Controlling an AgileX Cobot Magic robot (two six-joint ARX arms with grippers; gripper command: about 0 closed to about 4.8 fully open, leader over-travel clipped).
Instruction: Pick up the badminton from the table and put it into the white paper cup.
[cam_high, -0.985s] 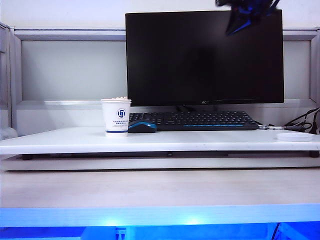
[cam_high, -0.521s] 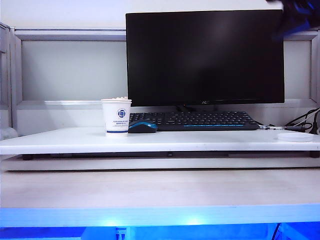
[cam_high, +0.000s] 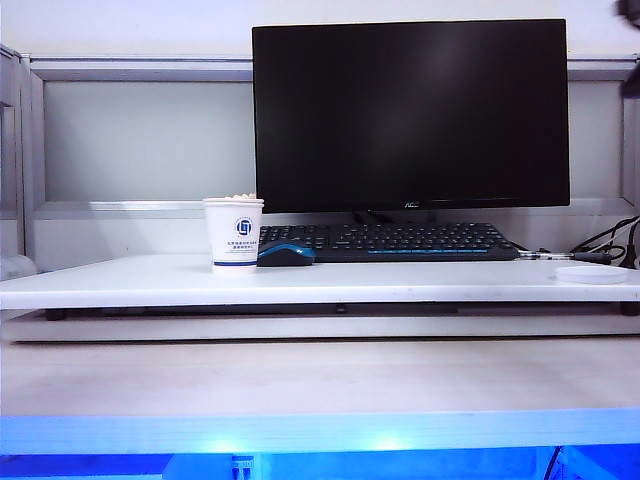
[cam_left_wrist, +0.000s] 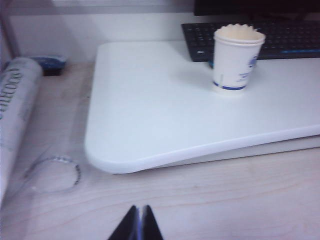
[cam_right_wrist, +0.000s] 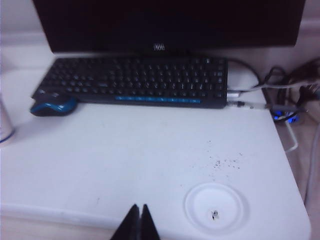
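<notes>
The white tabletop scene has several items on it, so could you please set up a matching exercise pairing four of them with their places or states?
Things:
1. badminton
2. mouse
3. round white lid
4. right gripper

Places or states:
A. lying flat near the table's right end
B. shut, holding nothing, above the table's front edge
C. feathers showing inside the white paper cup
D. between cup and keyboard

Pairs: 1-C, 2-D, 3-A, 4-B

Left gripper (cam_left_wrist: 140, 222) hangs off the table's front left corner, fingers pressed together; right gripper (cam_right_wrist: 137, 222) hovers above the front right edge, fingers likewise closed, both empty.
</notes>
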